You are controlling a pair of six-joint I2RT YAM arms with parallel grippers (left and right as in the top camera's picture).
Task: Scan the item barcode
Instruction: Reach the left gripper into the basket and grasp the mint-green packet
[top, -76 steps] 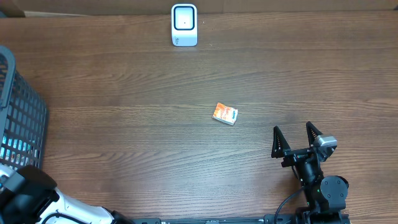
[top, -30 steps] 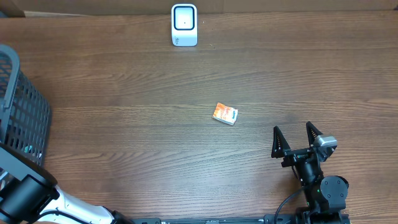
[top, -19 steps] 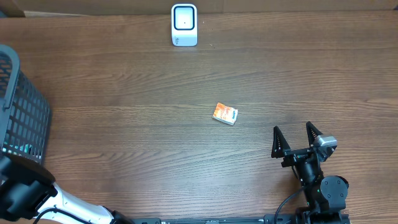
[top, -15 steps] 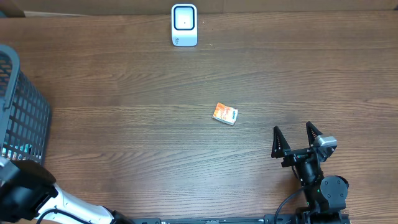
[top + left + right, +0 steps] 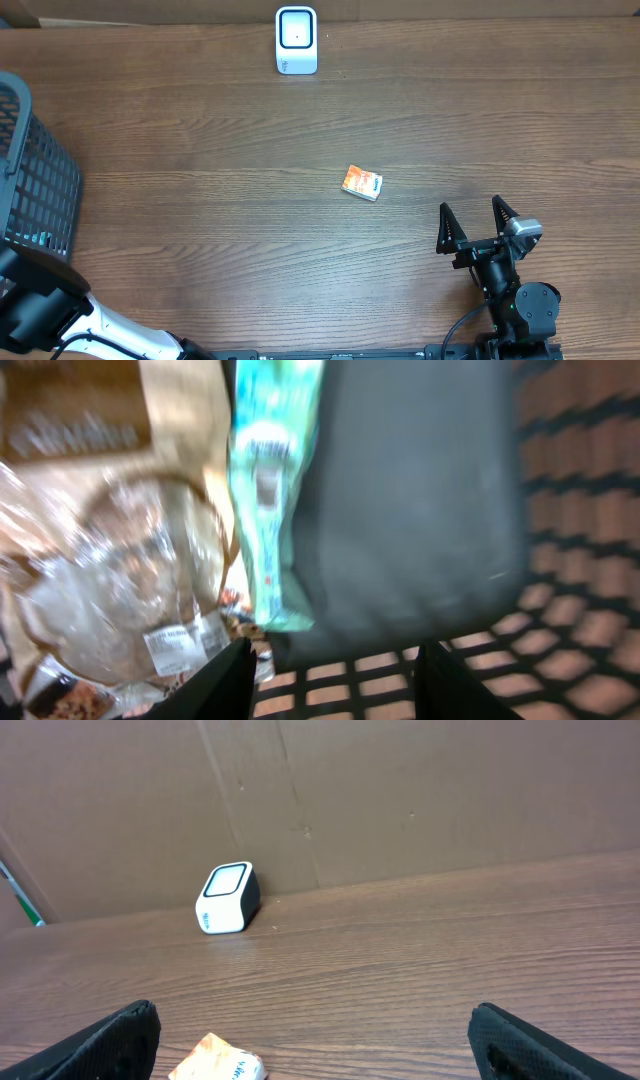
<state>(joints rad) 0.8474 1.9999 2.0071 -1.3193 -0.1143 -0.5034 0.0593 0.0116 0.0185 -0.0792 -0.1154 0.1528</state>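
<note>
Dark wood table (image 5: 200, 150) from overhead: scanner (image 5: 296, 40) upright at the far edge, small orange box (image 5: 362, 183) lying mid-table, well apart from it, exactly where it was a second ago. Right gripper (image 5: 470, 205) hasn't budged, prongs spread wide and empty. Left arm (image 5: 40, 310) has crept a touch beside the basket (image 5: 40, 190).

Left wrist: we're down inside the basket, and the left gripper (image 5: 333, 660), wider open a moment back, now has its jaws parted by a teal packet (image 5: 270, 490) and a clear bag (image 5: 130, 580), with nothing clasped. That looks like lining up a grab, so no scanning yet.

Right wrist: scanner ahead against the cardboard wall (image 5: 400, 790), orange box close below, both untouched.
</note>
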